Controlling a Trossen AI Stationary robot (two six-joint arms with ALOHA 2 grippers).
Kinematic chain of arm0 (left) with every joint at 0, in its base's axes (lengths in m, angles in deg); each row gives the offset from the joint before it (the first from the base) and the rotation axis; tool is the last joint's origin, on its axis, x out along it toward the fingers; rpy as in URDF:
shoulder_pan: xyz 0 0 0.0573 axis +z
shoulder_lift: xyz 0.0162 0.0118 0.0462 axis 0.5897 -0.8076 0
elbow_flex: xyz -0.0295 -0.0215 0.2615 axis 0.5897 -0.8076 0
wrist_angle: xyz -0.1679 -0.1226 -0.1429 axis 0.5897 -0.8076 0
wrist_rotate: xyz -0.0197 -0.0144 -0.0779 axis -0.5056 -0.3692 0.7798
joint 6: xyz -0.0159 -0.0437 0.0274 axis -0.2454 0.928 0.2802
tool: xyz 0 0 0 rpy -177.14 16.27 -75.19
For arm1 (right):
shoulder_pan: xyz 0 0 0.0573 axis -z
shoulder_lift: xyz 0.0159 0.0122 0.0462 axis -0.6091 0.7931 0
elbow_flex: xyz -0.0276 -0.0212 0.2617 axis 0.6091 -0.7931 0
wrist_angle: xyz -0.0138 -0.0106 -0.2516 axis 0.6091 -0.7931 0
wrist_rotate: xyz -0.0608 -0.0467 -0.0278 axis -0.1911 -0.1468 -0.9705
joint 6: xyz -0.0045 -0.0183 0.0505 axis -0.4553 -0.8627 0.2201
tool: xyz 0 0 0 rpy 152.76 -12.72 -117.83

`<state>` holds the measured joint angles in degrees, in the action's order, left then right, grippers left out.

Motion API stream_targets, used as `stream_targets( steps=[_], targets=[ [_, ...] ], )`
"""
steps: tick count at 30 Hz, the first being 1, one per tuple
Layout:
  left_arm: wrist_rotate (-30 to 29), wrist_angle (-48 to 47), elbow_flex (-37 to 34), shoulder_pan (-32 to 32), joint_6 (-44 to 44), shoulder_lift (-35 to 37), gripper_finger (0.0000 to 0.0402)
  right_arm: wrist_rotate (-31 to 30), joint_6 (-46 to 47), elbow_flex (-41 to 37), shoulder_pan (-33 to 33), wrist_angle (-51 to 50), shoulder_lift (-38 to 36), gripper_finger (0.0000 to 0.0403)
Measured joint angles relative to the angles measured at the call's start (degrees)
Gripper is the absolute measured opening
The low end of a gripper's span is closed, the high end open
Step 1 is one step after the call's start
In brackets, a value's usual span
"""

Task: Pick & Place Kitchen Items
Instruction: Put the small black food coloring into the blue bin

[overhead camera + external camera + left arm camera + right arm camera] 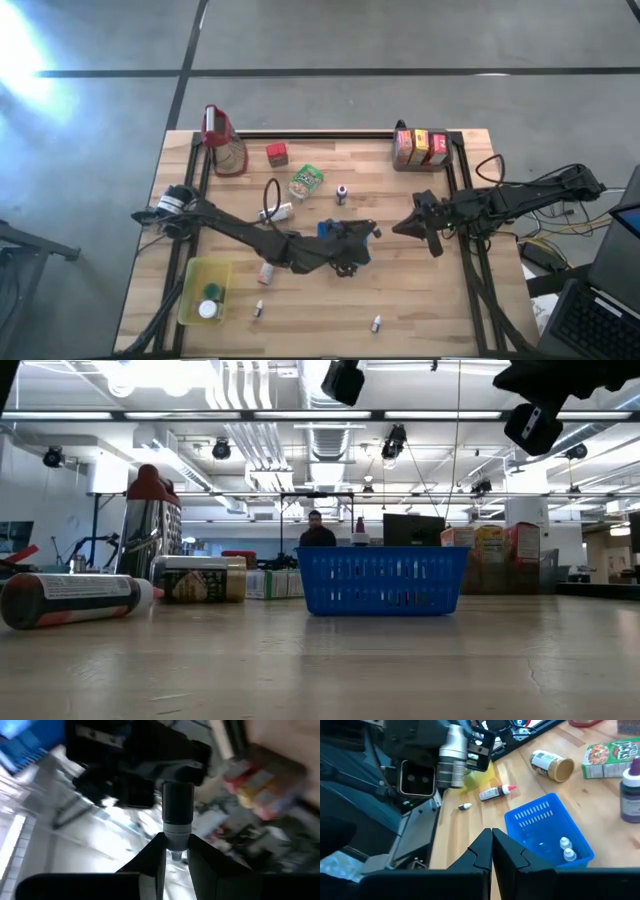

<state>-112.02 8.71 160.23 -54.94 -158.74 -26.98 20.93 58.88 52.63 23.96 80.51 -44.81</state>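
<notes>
Low view, nearest first: a bottle [70,600] lies on its side at the table's left, and the blue tray [381,580] stands mid-table. Behind it sit a tin [198,578], the metal grater [150,525] with red top, and cartons [492,558] at far right; a person [317,532] is in the room beyond.

High view: left gripper [345,258] hovers over the blue tray at table centre. Its wrist view shows the fingers [150,862] clamped on a small dark, white-capped bottle [177,817], held upright between them. Right gripper [432,240] hangs above the table's right side, its fingers [482,852] pressed together, nothing between them.

Right wrist view: two white-capped bottles [566,848] lie inside the tray. Outside it are a red-tipped tube [496,792], a tin on its side, a green carton [606,756], and a purple bottle [632,795]. The yellow bin [203,290] sits at the near left corner.
</notes>
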Motion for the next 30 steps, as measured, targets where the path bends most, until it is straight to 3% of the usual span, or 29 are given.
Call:
stream_targets(
  steps=[7,11,24,30],
  targets=[
    [4.7,4.3,-2.7,0.1,-12.8,-0.1,0.0071,1.7,1.6,0.2,0.0,0.2,-3.9,0.0009],
    [5.8,4.4,-2.9,0.6,-15.0,-0.2,0.0071,2.2,2.3,0.2,0.0,0.7,-5.7,0.0024],
    [12.7,4.5,-2.4,4.1,-19.9,-0.2,0.0071,2.2,3.2,0.2,0.0,1.7,-3.1,0.0155],
    [14.3,4.6,-1.9,4.3,-20.4,-0.2,0.0071,0.1,2.3,0.2,1.3,1.9,-1.4,0.0196]
  ],
)
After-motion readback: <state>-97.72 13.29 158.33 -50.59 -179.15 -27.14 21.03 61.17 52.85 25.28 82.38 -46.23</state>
